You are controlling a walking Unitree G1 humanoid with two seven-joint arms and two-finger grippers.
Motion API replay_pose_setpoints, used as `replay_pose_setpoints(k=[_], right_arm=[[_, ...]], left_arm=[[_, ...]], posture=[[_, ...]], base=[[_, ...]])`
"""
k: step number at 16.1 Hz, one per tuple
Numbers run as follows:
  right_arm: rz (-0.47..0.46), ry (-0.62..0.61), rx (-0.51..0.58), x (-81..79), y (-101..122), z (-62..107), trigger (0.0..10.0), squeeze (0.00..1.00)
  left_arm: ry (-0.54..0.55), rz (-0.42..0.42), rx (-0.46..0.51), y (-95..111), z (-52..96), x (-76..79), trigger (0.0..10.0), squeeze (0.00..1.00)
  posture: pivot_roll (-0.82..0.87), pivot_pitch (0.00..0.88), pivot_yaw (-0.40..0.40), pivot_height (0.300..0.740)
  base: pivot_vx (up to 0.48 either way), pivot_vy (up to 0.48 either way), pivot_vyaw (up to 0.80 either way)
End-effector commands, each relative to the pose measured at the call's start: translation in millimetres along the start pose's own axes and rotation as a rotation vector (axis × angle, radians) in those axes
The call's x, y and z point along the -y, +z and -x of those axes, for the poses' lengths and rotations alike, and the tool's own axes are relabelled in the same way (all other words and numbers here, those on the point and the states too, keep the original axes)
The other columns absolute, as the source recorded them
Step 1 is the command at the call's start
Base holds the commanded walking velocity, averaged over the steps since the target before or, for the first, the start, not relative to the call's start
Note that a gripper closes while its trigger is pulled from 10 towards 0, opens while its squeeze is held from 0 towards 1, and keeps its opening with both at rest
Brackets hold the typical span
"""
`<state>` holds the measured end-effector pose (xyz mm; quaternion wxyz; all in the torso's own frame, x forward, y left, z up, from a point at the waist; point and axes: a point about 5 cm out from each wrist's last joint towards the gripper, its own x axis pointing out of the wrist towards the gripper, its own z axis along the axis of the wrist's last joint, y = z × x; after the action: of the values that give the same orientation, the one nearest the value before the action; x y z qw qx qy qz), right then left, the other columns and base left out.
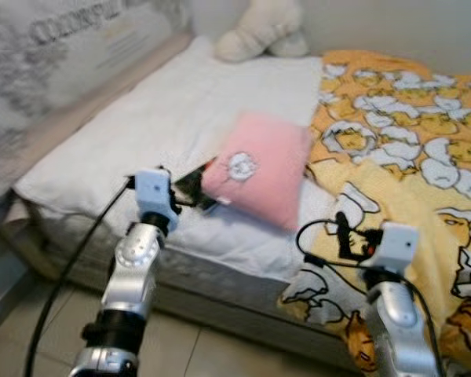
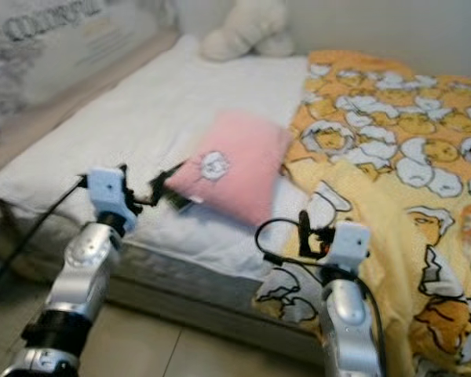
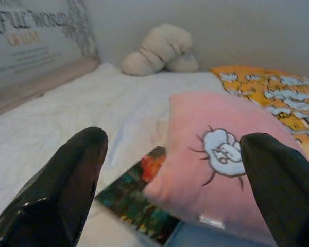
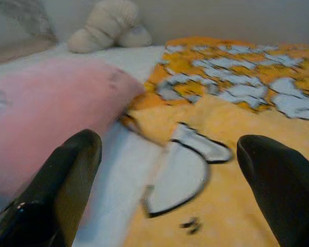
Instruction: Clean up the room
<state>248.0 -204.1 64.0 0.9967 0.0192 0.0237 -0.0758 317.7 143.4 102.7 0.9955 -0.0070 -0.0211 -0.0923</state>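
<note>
Reaching over the foot of the bed [image 1: 102, 141], your left gripper [image 3: 170, 170] sits with its fingers spread wide and nothing between them, lined up on the pink cushion [image 1: 261, 169] that lies on the white sheet, its far edge touching the yellow blanket [image 1: 408, 157]. A colourful book [image 3: 136, 198] pokes out from under the cushion's near corner, just ahead of that gripper. Your right gripper [image 4: 159, 180] hovers over the blanket's near edge, fingers equally wide apart, holding nothing. The cushion looks plush and light, so expect it to squash and sag rather than resist; I'd say pinch a corner or the near edge deep enough that the fabric bunches, because a shallow bite on soft fleece may slip. The book looks thin, stiff and glossy, lying flat, so you'd likely need to free it from under the cushion and take it by an overhanging edge. A cream soft toy [image 1: 263, 30] rests at the head of the bed, well apart.
</note>
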Motion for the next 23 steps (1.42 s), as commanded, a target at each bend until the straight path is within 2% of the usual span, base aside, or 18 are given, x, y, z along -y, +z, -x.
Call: replay_pose_setpoints(k=[1,2,9,12,13,14,15,16,17,18,20,23], right_arm=[[-0.008,-0.002,-0.001,-1.5,1.3,-2.7,10.0,0.0],[-0.006,-0.005,-0.002,-0.8,1.1,-2.7,10.0,0.0],[-0.002,-0.014,-0.005,2.4,0.7,-5.0,10.0,0.0],[-0.07,-0.081,-0.003,10.4,6.1,-9.6,10.0,0.0],[-0.116,-0.13,-0.012,21.2,7.9,-18.4,10.0,0.0],[-0.167,-0.173,-0.057,31.0,3.7,-26.3,10.0,0.0],[-0.244,-0.207,-0.117,38.4,-3.5,-33.2,10.0,0.0],[-0.343,-0.184,-0.189,41.8,-10.1,-42.0,10.0,0.0],[-0.402,-0.163,-0.233,42.4,-15.6,-44.2,10.0,0.0],[-0.415,-0.158,-0.242,42.4,-16.7,-44.2,10.0,0.0],[-0.477,-0.07,-0.308,30.9,-25.5,-47.4,10.0,0.0],[-0.484,0.0,-0.307,21.8,-22.7,-49.7,10.0,0.0]], left_arm=[[-0.023,-0.029,0.01,5.0,-5.3,3.1,10.0,0.0],[-0.038,-0.056,0.004,4.3,-6.3,4.7,10.0,0.0],[-0.053,-0.058,0.01,5.3,-9.7,5.9,10.0,0.0],[-0.069,-0.065,0.015,9.8,-17.6,5.9,10.0,0.0],[-0.102,-0.137,-0.02,10.6,-29.7,15.3,10.0,0.0],[-0.175,-0.189,-0.039,13.3,-41.0,31.6,10.0,0.0],[-0.221,-0.185,-0.135,6.5,-50.1,44.2,10.0,0.0],[-0.266,-0.073,-0.267,-4.2,-56.4,55.3,10.0,0.0],[-0.276,-0.007,-0.36,-12.9,-56.4,57.9,10.0,0.0],[-0.279,0.005,-0.38,-14.9,-56.1,58.5,10.0,0.0],[-0.213,0.168,-0.448,-14.6,-60.1,49.3,10.0,0.0],[-0.2,0.196,-0.469,-12.2,-63.0,48.0,10.0,0.0]], posture=[[0.04,0.0,-0.003,0.74],[0.04,0.0,-0.003,0.74],[0.03,0.0,0.001,0.74],[0.02,0.0,0.011,0.74],[0.02,0.0,0.019,0.74],[0.01,0.0,0.022,0.74],[0.0,0.0,0.03,0.74],[-0.01,0.0,0.026,0.74],[-0.02,0.0,0.035,0.74],[-0.02,0.0,0.035,0.74],[-0.06,0.0,0.05,0.74],[-0.1,0.013,0.05,0.74]], base=[[0.48,0.0,0.0],[0.48,0.0,0.0],[0.48,0.0,0.0],[0.48,0.0,0.0],[0.337,0.0,0.0],[0.0,0.0,0.0],[0.0,0.0,0.0],[0.0,0.0,0.0],[0.0,0.0,0.0],[0.0,0.0,0.0],[0.0,0.0,0.0],[0.0,0.0,0.0]])
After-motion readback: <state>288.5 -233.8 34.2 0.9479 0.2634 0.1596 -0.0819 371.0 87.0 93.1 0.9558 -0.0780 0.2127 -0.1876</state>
